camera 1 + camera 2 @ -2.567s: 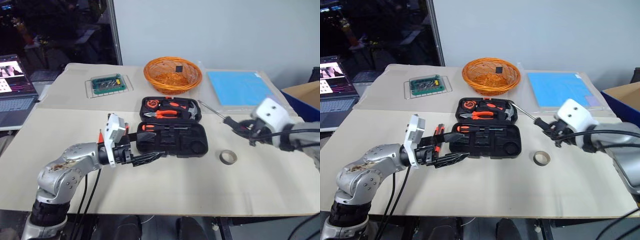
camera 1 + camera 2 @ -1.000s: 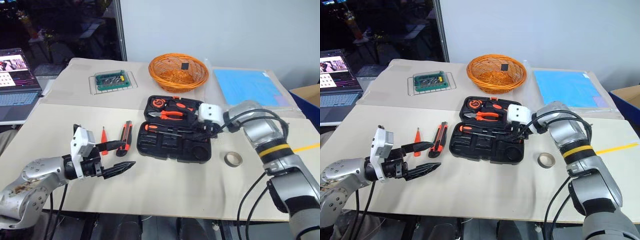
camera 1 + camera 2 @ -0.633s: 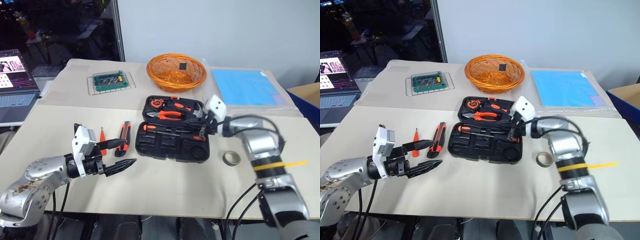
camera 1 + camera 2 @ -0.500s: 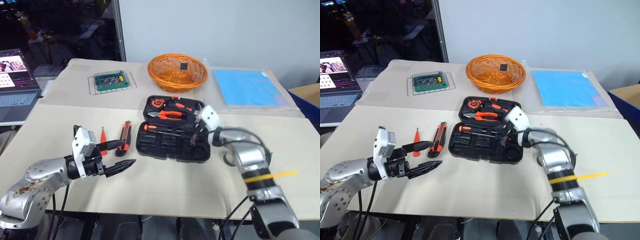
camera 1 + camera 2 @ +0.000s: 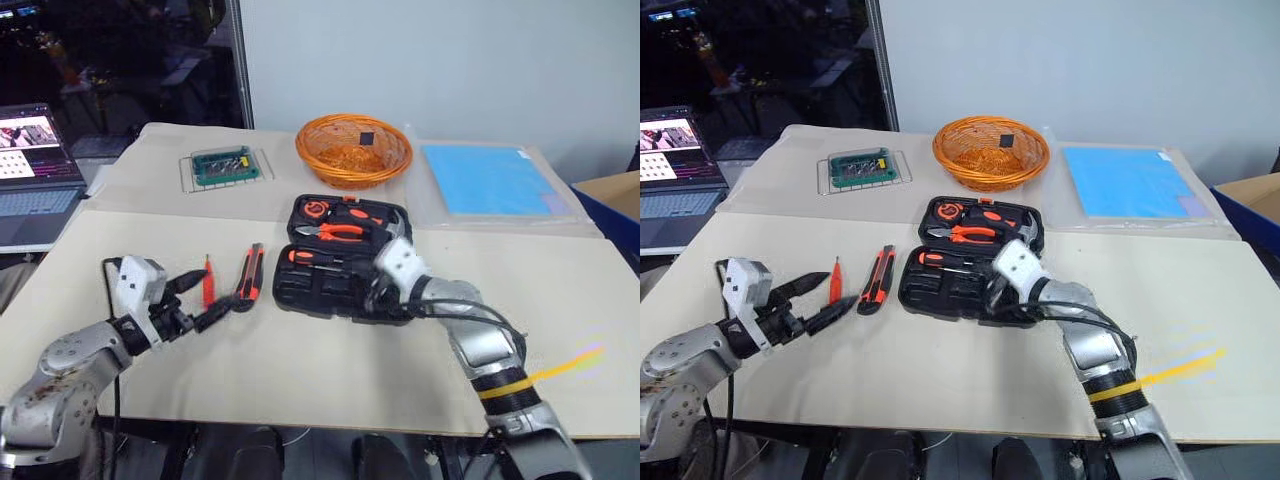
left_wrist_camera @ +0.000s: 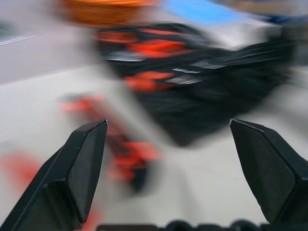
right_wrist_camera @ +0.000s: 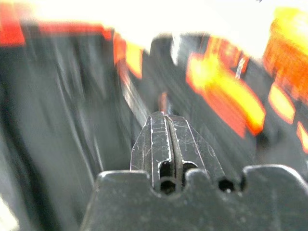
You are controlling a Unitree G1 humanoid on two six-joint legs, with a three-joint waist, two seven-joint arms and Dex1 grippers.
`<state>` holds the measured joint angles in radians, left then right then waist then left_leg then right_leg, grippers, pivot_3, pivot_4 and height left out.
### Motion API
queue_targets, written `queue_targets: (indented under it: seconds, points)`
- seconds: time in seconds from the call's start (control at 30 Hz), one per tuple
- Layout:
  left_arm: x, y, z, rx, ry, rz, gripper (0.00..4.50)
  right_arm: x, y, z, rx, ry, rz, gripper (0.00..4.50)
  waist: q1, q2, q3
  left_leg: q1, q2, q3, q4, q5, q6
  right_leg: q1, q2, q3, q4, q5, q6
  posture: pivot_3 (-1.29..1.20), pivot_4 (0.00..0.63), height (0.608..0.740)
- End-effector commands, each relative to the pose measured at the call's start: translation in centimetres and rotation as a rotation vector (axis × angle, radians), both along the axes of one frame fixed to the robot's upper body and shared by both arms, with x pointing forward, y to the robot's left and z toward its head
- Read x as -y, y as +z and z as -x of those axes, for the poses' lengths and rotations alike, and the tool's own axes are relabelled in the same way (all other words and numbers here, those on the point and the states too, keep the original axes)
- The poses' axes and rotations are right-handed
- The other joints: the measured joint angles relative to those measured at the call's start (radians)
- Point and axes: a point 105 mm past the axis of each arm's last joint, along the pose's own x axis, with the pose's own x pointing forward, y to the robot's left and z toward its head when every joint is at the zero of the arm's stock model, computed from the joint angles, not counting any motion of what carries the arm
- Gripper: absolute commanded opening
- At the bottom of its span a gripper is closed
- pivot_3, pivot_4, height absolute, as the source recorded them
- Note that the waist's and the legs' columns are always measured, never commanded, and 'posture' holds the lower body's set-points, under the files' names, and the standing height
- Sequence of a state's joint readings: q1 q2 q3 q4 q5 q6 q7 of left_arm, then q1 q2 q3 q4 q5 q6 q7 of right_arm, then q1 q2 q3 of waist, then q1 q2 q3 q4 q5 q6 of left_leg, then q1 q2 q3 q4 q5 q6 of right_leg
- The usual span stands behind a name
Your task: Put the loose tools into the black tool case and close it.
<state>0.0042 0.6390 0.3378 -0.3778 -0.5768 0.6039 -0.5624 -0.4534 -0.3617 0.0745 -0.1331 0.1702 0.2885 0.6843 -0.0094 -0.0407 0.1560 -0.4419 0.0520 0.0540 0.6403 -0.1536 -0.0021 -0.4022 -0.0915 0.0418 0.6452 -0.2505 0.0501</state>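
A wide beige surface (image 5: 960, 370) fills the view, with the black tool case (image 5: 975, 262) lying open near its middle, well back from every edge. The lid half, farther from the robot, holds orange-handled pliers (image 5: 965, 232) and a hammer (image 5: 1025, 228). The nearer half holds a black-and-orange screwdriver (image 5: 940, 258) in its far recess.

The right gripper (image 5: 372, 296) sits at the case's near right corner, over the tray, its fingers (image 7: 166, 139) clenched tight together with nothing between them.

Just left of the case, the orange-black utility knife (image 5: 877, 278) lies on the surface, lengthwise away from the robot. Close beside it, farther left, lies the slim all-orange screwdriver (image 5: 834, 279). Both are apart from the case wall, with a narrow strip of bare surface between.

The left gripper (image 5: 815, 302) hovers low, near the front-left part of the surface, its two black fingers (image 6: 82, 163) spread wide and released, holding nothing. Its tips point toward the knife and slim screwdriver, close to them; contact cannot be judged.

The front of the surface, between both arms and the near edge, is bare and open. The right side is also bare out to its edge.

Along the back stand an orange woven basket (image 5: 990, 152), a green circuit board on a wire rack (image 5: 862, 167) and a blue sheet (image 5: 1130, 182). A laptop (image 5: 678, 165) sits off the left edge.
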Motion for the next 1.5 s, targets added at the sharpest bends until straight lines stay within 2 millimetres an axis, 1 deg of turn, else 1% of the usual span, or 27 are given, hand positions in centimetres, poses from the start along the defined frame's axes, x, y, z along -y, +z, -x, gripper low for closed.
queue_targets:
  seconds: [0.03, 0.07, 0.1, 0.13, 0.17, 0.23, 0.33, 0.4, 0.47, 0.53, 0.57, 0.67, 0.7, 0.8, 0.87, 0.9, 0.93, 1.0, 1.03, 1.07, 1.2, 1.23, 1.27, 1.37, 1.4, 1.47, 1.5]
  points:
    - [-2.3, 0.6, -1.1, -0.035, 0.178, 0.003, 4.34, 0.5, 4.7, 3.0, 0.08, 0.107, -0.027, 0.76, 0.002, 0.0, 0.0, 0.0, 0.0, 0.0, 0.0, 0.0, 0.0, -0.001, 0.0, 0.0, 0.0, 0.0, 0.0, 0.0, 0.15, 0.74]
    - [-2.5, 0.6, -1.4, -0.048, 0.202, 0.014, 4.34, 0.5, 4.7, 3.8, 0.072, 0.138, 0.006, 1.04, 0.004, 0.0, 0.0, 0.0, 0.0, 0.001, 0.0, 0.0, 0.0, -0.001, 0.0, 0.0, 0.0, -0.001, 0.0, 0.0, 0.15, 0.74]
    - [-2.5, 0.5, -1.6, -0.062, 0.226, 0.024, 4.34, 0.7, 4.7, 4.6, 0.061, 0.167, 0.032, 1.47, 0.004, 0.0, 0.0, 0.0, 0.0, 0.0, 0.0, 0.0, 0.0, -0.002, -0.001, 0.0, -0.001, -0.001, 0.0, 0.0, 0.15, 0.74]
    - [-2.3, 0.2, -2.0, -0.085, 0.247, 0.011, 4.34, 1.2, 4.6, 5.6, 0.048, 0.187, 0.069, 1.63, 0.005, 0.0, 0.0, 0.0, 0.0, 0.0, -0.001, 0.0, -0.001, -0.002, -0.001, -0.001, -0.002, -0.001, 0.0, 0.0, 0.15, 0.74]
    - [-2.1, 0.0, -2.2, -0.102, 0.26, 0.0, 4.34, 1.5, 4.4, 6.2, 0.038, 0.198, 0.094, 2.09, 0.009, 0.0, 0.0, 0.0, 0.0, 0.001, -0.002, 0.0, -0.001, -0.001, -0.001, -0.001, -0.003, -0.002, -0.001, 0.0, 0.15, 0.74]
    - [-1.9, -0.3, -2.7, -0.132, 0.276, -0.011, 4.34, 1.6, 4.5, 7.0, 0.029, 0.207, 0.103, 2.68, 0.009, -0.001, 0.0, -0.001, -0.001, 0.001, -0.004, 0.0, 0.0, -0.001, -0.001, 0.0, -0.004, -0.002, 0.0, 0.0, 0.15, 0.74]
    - [-1.7, -2.0, -3.5, -0.238, 0.343, -0.051, 4.34, 2.0, 4.7, 9.0, 0.017, 0.246, 0.104, 3.71, 0.008, -0.001, 0.0, -0.001, -0.001, 0.001, -0.006, 0.0, 0.0, -0.002, -0.001, 0.0, -0.004, -0.002, -0.001, 0.0, 0.15, 0.74]
    - [-1.8, -3.2, -3.7, -0.299, 0.367, -0.074, 4.34, 1.9, 5.0, 9.8, 0.014, 0.266, 0.104, 4.44, 0.007, -0.001, 0.0, -0.001, -0.001, 0.001, -0.006, 0.0, 0.0, -0.002, -0.001, 0.0, -0.004, -0.002, -0.001, 0.0, 0.15, 0.74]
    - [-1.6, -4.0, -3.7, -0.33, 0.375, -0.094, 4.34, 1.8, 5.1, 10.7, 0.007, 0.299, 0.114, 4.47, -0.004, -0.001, 0.0, -0.001, -0.001, 0.001, -0.007, 0.0, 0.0, -0.002, 0.0, 0.001, -0.004, -0.002, -0.001, 0.0, 0.15, 0.74]
    - [-1.7, -4.8, -3.6, -0.365, 0.385, -0.115, 3.83, 1.8, 5.1, 11.3, 0.005, 0.323, 0.128, 4.5, -0.003, -0.002, 0.0, 0.0, -0.001, 0.001, -0.007, 0.0, 0.0, -0.002, -0.001, 0.001, -0.004, -0.002, -0.001, 0.0, 0.15, 0.74]
    - [-1.8, -5.0, -3.5, -0.376, 0.394, -0.123, 3.67, 1.7, 5.1, 11.5, 0.004, 0.332, 0.134, 4.5, -0.003, -0.001, 0.0, 0.0, -0.001, 0.001, -0.007, 0.0, 0.0, -0.002, -0.001, 0.001, -0.004, -0.002, -0.001, 0.0, 0.15, 0.74]
    - [-1.7, -5.3, -3.3, -0.381, 0.401, -0.131, 2.59, 1.7, 5.2, 12.0, 0.005, 0.351, 0.143, 4.5, -0.002, -0.002, 0.0, 0.0, -0.001, 0.001, -0.007, 0.0, 0.0, -0.001, -0.001, 0.001, -0.004, -0.003, -0.003, 0.0, 0.15, 0.74]
    - [-1.4, -4.6, -3.6, -0.346, 0.395, -0.113, 2.25, 1.8, 5.2, 12.2, 0.006, 0.358, 0.152, 4.5, -0.003, -0.002, 0.0, 0.0, -0.001, 0.001, -0.007, 0.0, -0.001, -0.001, -0.001, 0.001, -0.005, -0.004, -0.004, 0.0, 0.15, 0.74]
    - [-0.6, -1.6, -4.3, -0.209, 0.349, -0.074, 1.2, 1.8, 5.0, 12.5, 0.001, 0.376, 0.168, 4.5, -0.001, -0.002, 0.0, 0.0, -0.002, 0.002, -0.007, 0.0, -0.001, -0.002, -0.002, 0.001, -0.005, -0.006, -0.008, 0.0, 0.15, 0.74]
    - [0.6, 1.1, -4.7, -0.112, 0.236, -0.009, 1.2, 1.9, 4.9, 12.7, -0.003, 0.379, 0.17, 4.5, 0.004, -0.004, 0.001, -0.001, -0.002, 0.001, -0.007, 0.0, -0.001, -0.002, -0.002, 0.0, -0.005, -0.006, -0.008, 0.0, 0.15, 0.74]
    - [1.5, 2.0, -4.7, -0.093, 0.162, 0.026, 1.2, 2.0, 4.9, 12.8, -0.005, 0.377, 0.17, 4.5, 0.007, -0.005, 0.002, -0.001, -0.001, 0.001, -0.007, 0.0, 0.0, -0.002, -0.002, 0.0, -0.005, -0.006, -0.008, 0.0, 0.15, 0.74]
    - [2.8, 3.4, -4.5, -0.057, 0.039, 0.032, 1.2, 2.2, 4.7, 12.9, -0.013, 0.368, 0.174, 4.5, 0.01, -0.006, 0.002, -0.002, -0.001, 0.0, -0.007, 0.0, -0.001, -0.003, -0.002, 0.0, -0.005, -0.006, -0.008, 0.0, 0.15, 0.74]
    - [5.4, 5.0, -3.9, -0.028, -0.191, -0.01, 1.2, 2.7, 4.4, 13.2, -0.021, 0.339, 0.176, 4.5, 0.016, -0.006, 0.003, -0.004, -0.001, 0.0, -0.006, 0.0, -0.001, -0.004, -0.002, -0.001, -0.005, -0.006, -0.008, 0.0, 0.15, 0.74]
    - [6.9, 5.5, -3.7, -0.009, -0.339, -0.081, 1.2, 3.2, 4.1, 13.3, -0.029, 0.305, 0.175, 4.5, 0.019, -0.006, 0.003, -0.004, -0.002, 0.0, -0.007, 0.0, -0.001, -0.004, -0.002, -0.001, -0.006, -0.006, -0.008, 0.0, 0.15, 0.74]
    - [7.8, 5.7, -3.9, 0.001, -0.431, -0.141, 1.2, 3.6, 3.9, 13.4, -0.036, 0.272, 0.178, 4.5, 0.023, -0.006, 0.003, -0.004, -0.002, 0.001, -0.007, 0.0, -0.001, -0.003, -0.002, -0.001, -0.007, -0.006, -0.008, 0.0, 0.15, 0.74]
    - [10.7, 5.7, -6.0, 0.04, -0.67, -0.296, 1.2, 5.0, 3.4, 14.2, -0.043, 0.148, 0.172, 4.5, 0.034, -0.003, 0.001, -0.005, -0.003, 0.002, -0.008, -0.004, -0.007, 0.0, -0.002, 0.0, -0.016, -0.005, -0.008, 0.0, 0.15, 0.74]
    - [11.4, 5.8, -6.8, 0.047, -0.701, -0.305, 1.2, 5.2, 3.3, 14.6, -0.043, 0.118, 0.178, 4.5, 0.034, -0.003, 0.001, -0.005, -0.003, 0.002, -0.008, -0.004, -0.006, 0.0, -0.002, 0.0, -0.016, -0.005, -0.007, 0.0, 0.15, 0.74]
    - [11.9, 5.9, -7.8, 0.052, -0.699, -0.307, 1.2, 5.4, 3.2, 14.9, -0.042, 0.093, 0.185, 4.5, 0.034, -0.003, 0.001, -0.006, -0.003, 0.002, -0.007, 0.0, 0.0, 0.0, -0.002, 0.0, -0.016, -0.004, -0.006, 0.0, 0.15, 0.74]
    - [12.0, 6.6, -10.0, 0.047, -0.618, -0.241, 1.2, 5.6, 3.3, 15.7, -0.036, 0.047, 0.183, 4.5, 0.025, -0.004, 0.002, -0.01, -0.002, 0.0, -0.005, 0.0, 0.001, -0.003, 0.0, 0.0, -0.016, -0.003, -0.004, 0.0, 0.15, 0.74]
    - [11.6, 7.0, -10.7, 0.035, -0.564, -0.195, 1.44, 5.6, 3.3, 16.0, -0.034, 0.037, 0.178, 4.5, 0.02, -0.005, 0.002, -0.011, -0.003, -0.002, -0.005, 0.0, 0.001, -0.003, 0.001, 0.0, -0.016, 0.0, 0.002, 0.0, 0.15, 0.74]
    - [10.9, 7.1, -11.2, 0.017, -0.48, -0.131, 1.92, 5.5, 3.1, 16.3, -0.037, 0.032, 0.169, 4.5, 0.009, -0.005, 0.002, -0.013, -0.002, -0.003, -0.005, 0.0, 0.001, -0.004, 0.001, 0.0, -0.016, 0.001, 0.003, 0.0, 0.15, 0.74]
    - [10.5, 7.0, -11.2, 0.01, -0.444, -0.114, 2.34, 5.5, 3.0, 16.4, -0.039, 0.034, 0.167, 4.5, 0.005, -0.005, 0.002, -0.013, -0.002, -0.003, -0.005, 0.0, 0.001, -0.004, 0.001, 0.0, -0.016, 0.001, 0.004, 0.0, 0.15, 0.74]
